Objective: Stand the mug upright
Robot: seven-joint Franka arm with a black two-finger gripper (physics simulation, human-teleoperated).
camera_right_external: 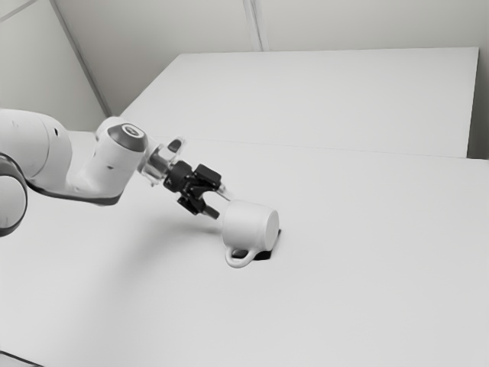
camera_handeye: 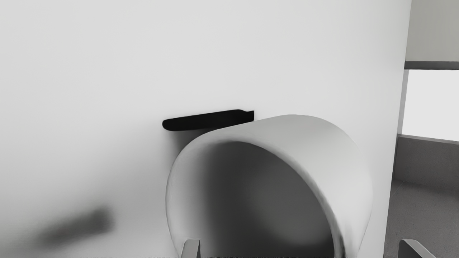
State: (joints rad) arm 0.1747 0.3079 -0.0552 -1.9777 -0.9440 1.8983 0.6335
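Note:
The black gripper [camera_right_external: 221,204] is at the mouth end of the white mug [camera_right_external: 249,225], on the exterior view's left of it. The mug lies on its side, base toward the exterior view's right and handle low on the near side. In the wrist view the open mouth of the mug [camera_handeye: 272,193] faces the hand. The gripper [camera_handeye: 300,248] stands open there, fingertips wide apart: one overlaps the edge of the mouth, the other stands outside the mug's wall. Whether either touches the mug, I cannot tell.
A flat black object [camera_right_external: 263,255] lies on the white table [camera_right_external: 344,306], partly hidden by the mug; its rounded end [camera_handeye: 204,120] sticks out past the mug. Another white surface [camera_right_external: 321,99] stretches behind, and a dark cable-like line crosses the exterior view's lower left corner.

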